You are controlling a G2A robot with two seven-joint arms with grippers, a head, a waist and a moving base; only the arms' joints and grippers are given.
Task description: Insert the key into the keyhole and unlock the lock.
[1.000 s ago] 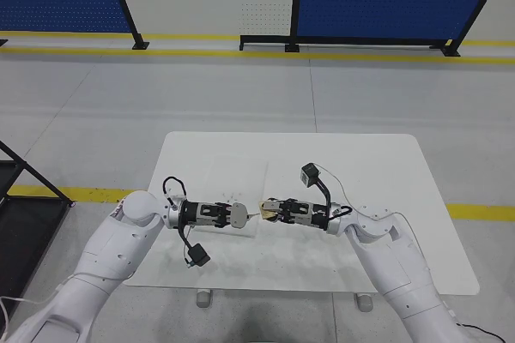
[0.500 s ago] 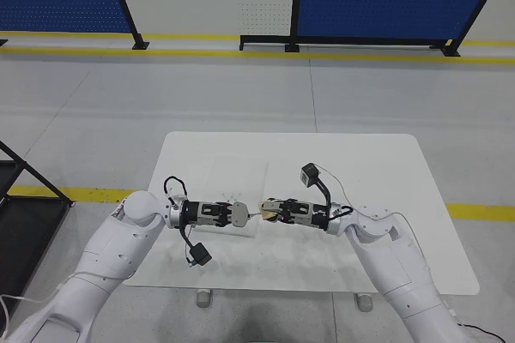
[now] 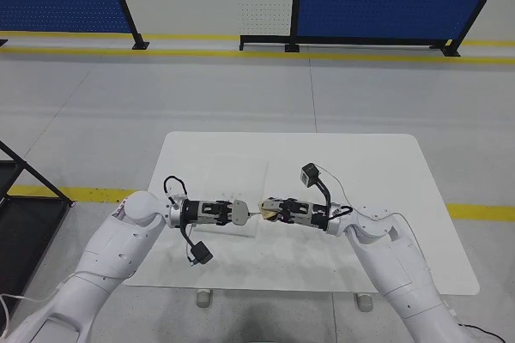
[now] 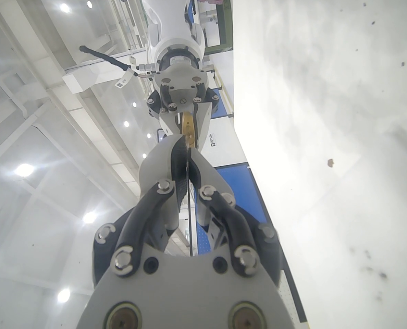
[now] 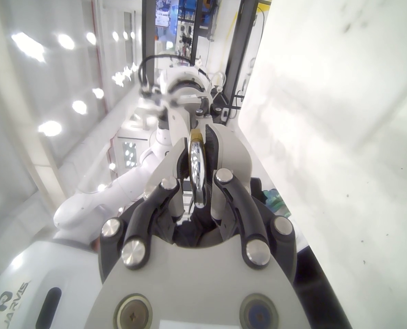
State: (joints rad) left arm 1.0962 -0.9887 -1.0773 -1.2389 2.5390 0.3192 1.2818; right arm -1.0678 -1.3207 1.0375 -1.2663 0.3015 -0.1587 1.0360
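Above the smooth white tabletop (image 3: 369, 171), near its middle, the left gripper (image 4: 188, 159) is clamped on a thin, flat, dark metal key (image 4: 189, 186), edge-on between ribbed black pads (image 4: 179, 164). The key's tip reaches the brass-bodied padlock (image 5: 196, 162) with its polished steel shackle. The right gripper (image 5: 197, 138) pinches the padlock tight.

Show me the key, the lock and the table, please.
key (image 4: 189, 162), left wrist view, on its thin dark edge.
lock (image 4: 188, 127), left wrist view, on its brass body.
table (image 3: 369, 171), top view, on its bare white top.
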